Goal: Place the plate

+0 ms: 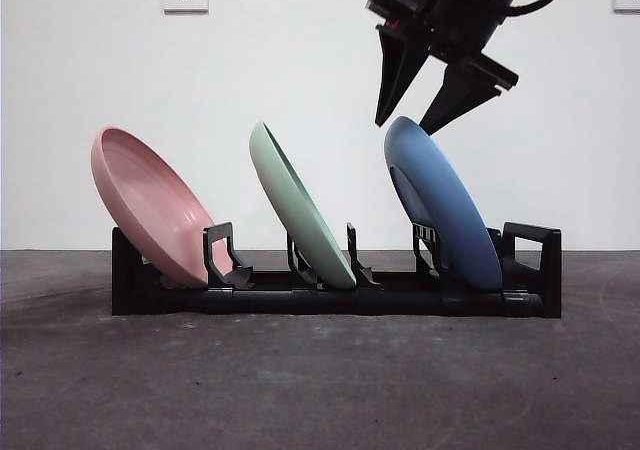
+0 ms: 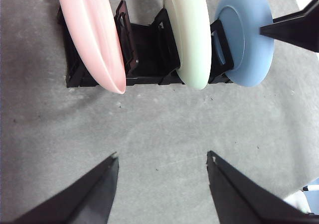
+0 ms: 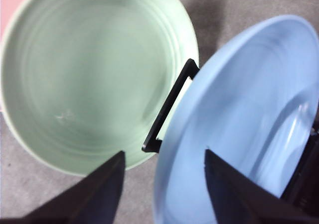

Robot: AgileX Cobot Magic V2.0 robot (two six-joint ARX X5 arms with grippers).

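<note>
A: Starting at the far left of the front view?

B: Pink plate point(image 1: 150, 205) first, leaning back in the end slot of the black dish rack point(image 1: 335, 295), well apart from the right gripper point(image 1: 412, 120). Also seen in the left wrist view point(image 2: 92, 35), ahead of the left gripper point(image 2: 162, 157).

A: And next along?

B: Green plate point(image 1: 300, 210) in the middle slot, tilted the same way, near the right gripper but not touching. Filling much of the right wrist view point(image 3: 94, 74), just beyond one black jaw. Visible from the left wrist too point(image 2: 189, 35).

A: Then the task's plate?

B: Blue plate point(image 1: 445, 205) standing in the last slot of the rack, leaning like the others, directly under the right gripper. Jaw tips spread and straddling the top rim, just above it; contact hard to judge. In the right wrist view the blue plate point(image 3: 249, 124) lying between and beyond the jaws point(image 3: 164, 157), not pinched. A black rack bar point(image 3: 167, 107) showing between green and blue plates.

A: Left gripper?

B: Jaws wide apart, holding nothing, hovering over bare grey table point(image 2: 164, 119) with the rack point(image 2: 147, 50) ahead. Blue plate point(image 2: 246, 40) farthest off to one side, a black jaw tip of the other arm point(image 2: 294, 27) touching or just over its rim.
</note>
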